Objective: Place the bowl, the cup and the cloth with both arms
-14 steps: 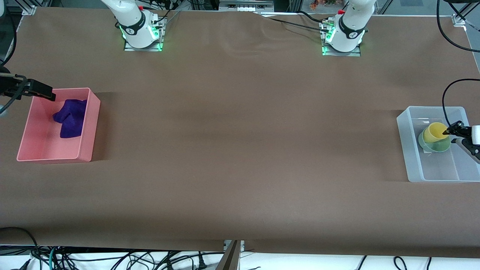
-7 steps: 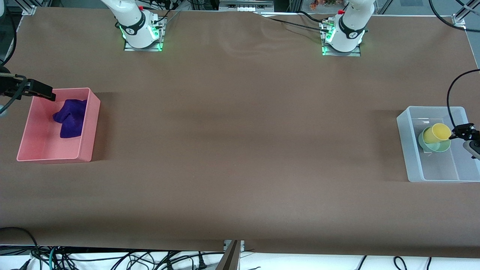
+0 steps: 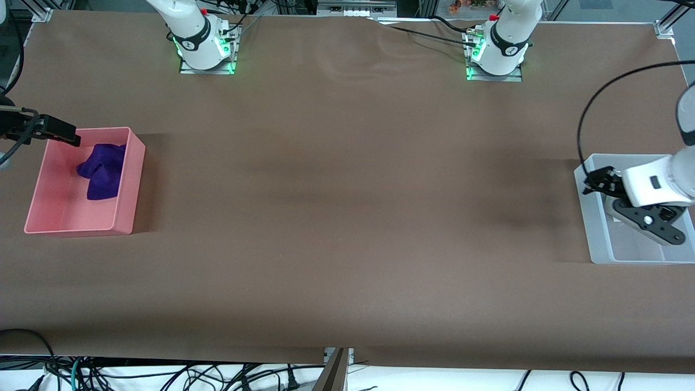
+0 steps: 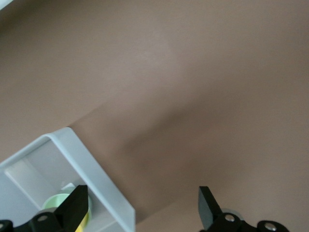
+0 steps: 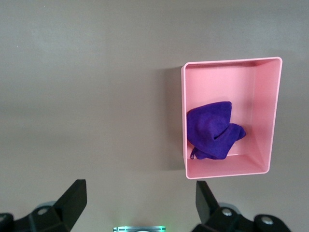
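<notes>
The purple cloth (image 3: 103, 169) lies in the pink bin (image 3: 130, 184); it also shows in the right wrist view (image 5: 212, 130). My right gripper (image 3: 69, 137) is open and empty, held high over that bin's corner, and the arm waits. My left gripper (image 3: 599, 179) is open and empty over the clear bin's (image 3: 594, 239) wall toward the right arm's end. The left arm hides the bowl and cup in the front view. In the left wrist view a sliver of the mint-green bowl (image 4: 54, 200) and the yellow cup (image 4: 87, 220) shows inside the clear bin (image 4: 91, 169).
The pink bin (image 5: 231, 63) stands at the right arm's end of the brown table (image 3: 347, 217), the clear bin at the left arm's end. Both arm bases (image 3: 203, 46) stand along the table's edge farthest from the front camera. Cables hang below the near edge.
The left gripper drew back from the yellow cup, which tilted in the bowl, then swung over the clear bin's wall, hiding cup and bowl in the front view. The right arm has not moved.
</notes>
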You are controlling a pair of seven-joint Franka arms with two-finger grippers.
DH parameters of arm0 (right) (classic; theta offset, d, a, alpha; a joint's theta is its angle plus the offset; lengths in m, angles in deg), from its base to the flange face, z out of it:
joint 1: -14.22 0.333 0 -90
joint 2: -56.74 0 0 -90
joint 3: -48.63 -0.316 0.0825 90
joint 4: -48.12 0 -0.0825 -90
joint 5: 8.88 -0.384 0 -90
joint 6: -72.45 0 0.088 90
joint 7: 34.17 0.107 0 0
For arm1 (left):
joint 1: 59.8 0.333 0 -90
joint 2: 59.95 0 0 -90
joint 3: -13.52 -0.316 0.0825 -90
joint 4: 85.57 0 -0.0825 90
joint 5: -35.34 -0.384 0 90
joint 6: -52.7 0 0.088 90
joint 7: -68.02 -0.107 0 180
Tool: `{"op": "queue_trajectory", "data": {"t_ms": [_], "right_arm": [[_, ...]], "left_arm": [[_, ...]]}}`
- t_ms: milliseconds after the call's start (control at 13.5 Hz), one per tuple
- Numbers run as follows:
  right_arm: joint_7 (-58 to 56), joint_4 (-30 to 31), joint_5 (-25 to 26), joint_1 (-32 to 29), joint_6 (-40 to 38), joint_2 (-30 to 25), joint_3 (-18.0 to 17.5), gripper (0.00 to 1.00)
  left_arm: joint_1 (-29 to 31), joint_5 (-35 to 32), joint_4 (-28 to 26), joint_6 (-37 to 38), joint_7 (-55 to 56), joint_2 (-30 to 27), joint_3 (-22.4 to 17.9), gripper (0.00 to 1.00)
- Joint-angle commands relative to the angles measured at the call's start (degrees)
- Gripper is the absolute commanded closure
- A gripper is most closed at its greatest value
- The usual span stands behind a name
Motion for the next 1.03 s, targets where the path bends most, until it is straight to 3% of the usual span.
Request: {"op": "queue_trajectory", "data": {"t_ms": [0,148,221,295,369,517,591,664,812,960], "right_arm": [[0.55,-0.18,0.54,-0.23,-0.07,-0.23,-0.45,0.00],[0.55,-0.18,0.54,-0.15,0.02,-0.23,-0.53,0.00],[0.55,-0.18,0.54,-0.15,0.02,-0.23,-0.53,0.00],[0.55,-0.18,0.36,-0.15,0.02,-0.31,-0.53,0.00],[0.55,-0.18,0.36,-0.15,0.02,-0.23,-0.53,0.00],[0.55,-0.18,0.28,-0.15,0.02,-0.23,-0.53,0.00],[0.55,-0.18,0.27,-0.15,0.02,-0.23,-0.53,0.00],[0.55,-0.18,0.27,-0.15,0.02,-0.23,-0.53,0.00],[0.55,-0.18,0.27,-0.15,-0.07,-0.23,-0.53,0.00],[0.55,-0.18,0.27,-0.15,-0.07,-0.23,-0.53,0.00]], "left_arm": [[0.65,-0.35,2.38,5.07,6.15,-1.48,3.64,0.00],[0.56,-0.17,3.18,7.54,7.57,-2.45,5.49,0.00],[0.04,0.96,2.31,7.03,7.49,-4.89,4.98,0.00],[-2.75,4.10,1.96,7.11,7.49,-6.39,1.67,0.00],[-8.52,7.70,1.69,7.20,7.40,-8.85,-6.55,0.00],[-24.42,16.22,-4.17,6.24,7.83,-14.82,-27.10,0.00],[-29.10,19.48,-7.94,4.40,8.62,-16.93,-33.90,0.00],[-31.93,21.00,-11.89,1.25,9.67,-19.48,-37.53,0.00],[-36.33,20.66,-19.20,-5.34,13.53,-24.31,-40.72,0.00],[-38.11,19.35,-20.98,-6.78,14.95,-25.48,-41.17,0.00]]}}
